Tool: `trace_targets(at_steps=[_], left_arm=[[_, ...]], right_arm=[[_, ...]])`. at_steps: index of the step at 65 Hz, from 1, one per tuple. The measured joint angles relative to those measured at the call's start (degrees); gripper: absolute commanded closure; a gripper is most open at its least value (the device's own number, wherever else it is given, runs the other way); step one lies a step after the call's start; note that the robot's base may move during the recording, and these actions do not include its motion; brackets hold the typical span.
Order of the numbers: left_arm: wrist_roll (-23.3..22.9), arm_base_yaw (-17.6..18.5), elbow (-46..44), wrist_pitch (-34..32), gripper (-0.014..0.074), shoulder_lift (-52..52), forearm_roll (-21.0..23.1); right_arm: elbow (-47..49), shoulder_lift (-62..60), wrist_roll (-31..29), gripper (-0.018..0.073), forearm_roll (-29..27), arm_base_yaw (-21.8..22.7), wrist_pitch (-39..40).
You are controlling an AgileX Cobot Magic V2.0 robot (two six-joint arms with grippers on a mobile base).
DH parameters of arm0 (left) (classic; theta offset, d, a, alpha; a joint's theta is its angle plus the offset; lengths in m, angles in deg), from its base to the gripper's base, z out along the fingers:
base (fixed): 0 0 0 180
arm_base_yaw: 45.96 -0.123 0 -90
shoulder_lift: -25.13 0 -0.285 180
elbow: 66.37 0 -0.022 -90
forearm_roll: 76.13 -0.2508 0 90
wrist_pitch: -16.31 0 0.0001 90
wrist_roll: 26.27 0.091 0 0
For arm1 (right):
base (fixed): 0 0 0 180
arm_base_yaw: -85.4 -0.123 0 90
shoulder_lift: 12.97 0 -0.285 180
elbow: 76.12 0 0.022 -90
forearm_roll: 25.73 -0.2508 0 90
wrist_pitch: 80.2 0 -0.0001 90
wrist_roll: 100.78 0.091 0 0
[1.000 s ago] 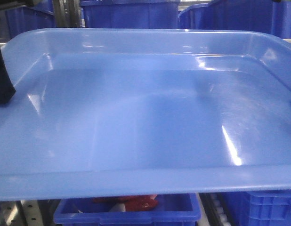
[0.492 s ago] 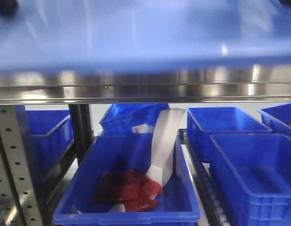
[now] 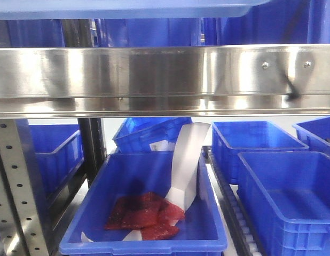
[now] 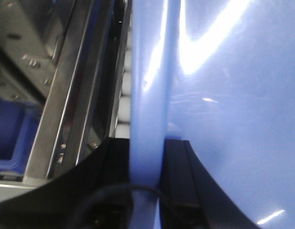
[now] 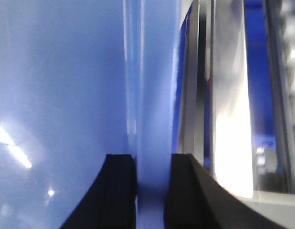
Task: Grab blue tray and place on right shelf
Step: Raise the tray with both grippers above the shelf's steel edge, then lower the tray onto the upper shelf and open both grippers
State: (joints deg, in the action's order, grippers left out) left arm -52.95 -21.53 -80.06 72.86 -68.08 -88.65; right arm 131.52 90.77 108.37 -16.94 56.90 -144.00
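Observation:
The blue tray (image 3: 127,8) shows only as a pale blue strip along the top edge of the front view, above the right shelf's shiny steel front rail (image 3: 154,74) with two small screws. In the left wrist view my left gripper (image 4: 147,162) is shut on the tray's left rim (image 4: 147,95). In the right wrist view my right gripper (image 5: 152,176) is shut on the tray's right rim (image 5: 152,95). The steel rail (image 5: 228,95) runs just beside it. Neither gripper shows in the front view.
Below the rail a deep blue bin (image 3: 143,213) holds red packets and a white paper piece. More deep blue bins (image 3: 288,197) stand to the right and behind. A perforated grey upright (image 3: 18,186) stands at the left.
The tray has risen from filling the front view to a thin strip at the top edge. The steel rail and the bins below have come into view.

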Motion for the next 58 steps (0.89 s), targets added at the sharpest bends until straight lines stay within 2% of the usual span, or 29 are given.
trace_targets(at_steps=[9,18,32,48,53,58], left_arm=[[7.7,-4.7,-6.0,-2.5,0.0593,-6.7,7.7],[10.2,-6.9,-10.4,-4.3,0.0593,-12.7,11.2],[11.8,-7.1,-12.5,-6.7,0.0593,-17.7,12.5],[12.0,-7.1,-12.7,-8.5,0.0587,-20.4,13.1],[12.0,-7.1,-12.7,-8.6,0.0552,-21.0,13.0],[12.0,-7.1,-12.7,-8.7,0.0457,-21.4,12.5]], right_arm=[[5.9,5.3,-0.4,0.0366,0.7,1.7,-0.1],[8.6,8.7,-0.4,0.0366,0.6,3.4,1.3],[8.8,11.8,-0.6,0.0366,-0.6,6.1,3.4],[8.8,13.8,-0.8,0.0366,-0.7,6.7,4.8],[8.8,14.7,-0.9,0.0365,-0.7,6.9,5.1],[8.8,15.8,-0.9,0.0347,-0.7,6.9,5.1]])
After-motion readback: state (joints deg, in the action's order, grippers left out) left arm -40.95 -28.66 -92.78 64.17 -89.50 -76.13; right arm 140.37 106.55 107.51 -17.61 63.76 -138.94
